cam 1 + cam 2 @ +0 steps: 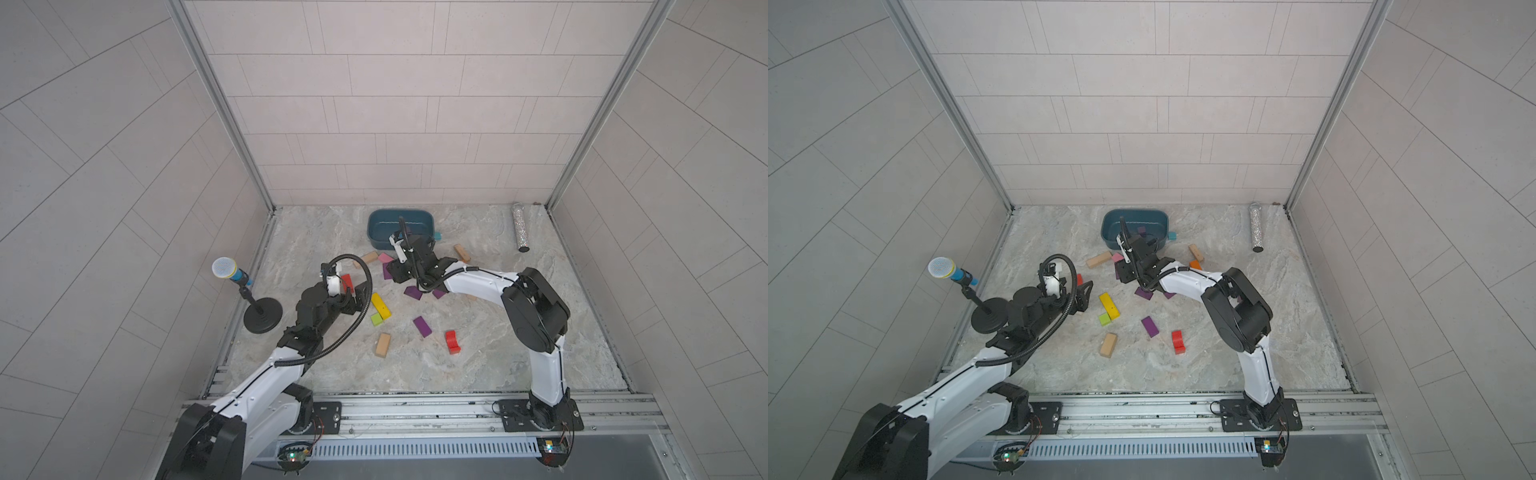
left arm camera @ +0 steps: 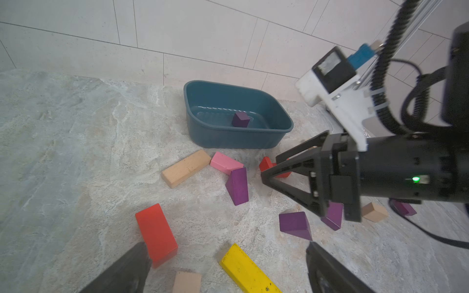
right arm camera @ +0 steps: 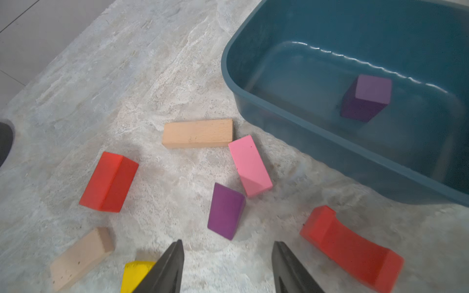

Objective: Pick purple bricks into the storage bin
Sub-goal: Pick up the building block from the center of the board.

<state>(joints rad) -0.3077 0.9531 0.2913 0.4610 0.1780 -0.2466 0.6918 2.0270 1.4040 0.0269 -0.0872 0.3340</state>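
The dark teal storage bin (image 1: 376,226) (image 2: 228,138) (image 3: 330,149) stands at the back of the floor with one purple cube (image 2: 240,119) (image 3: 366,97) inside. A purple wedge (image 3: 225,210) (image 2: 238,186) lies on the floor touching a pink bar (image 3: 250,165). My right gripper (image 3: 227,242) (image 2: 270,166) is open and holds nothing, its tips a short way from that wedge. Two more purple pieces (image 2: 295,224) (image 2: 333,215) lie under the right arm, and a purple bar (image 1: 423,326) lies nearer the front. My left gripper (image 2: 227,243) is wide open and holds nothing.
A red block (image 2: 156,233) and a yellow bar (image 2: 247,271) lie by the left fingers. A red arch (image 3: 350,251), wooden bars (image 3: 198,133) and a green block (image 1: 376,319) are scattered about. A microphone on a stand (image 1: 232,272) is at the left, a glitter tube (image 1: 519,226) at the back right.
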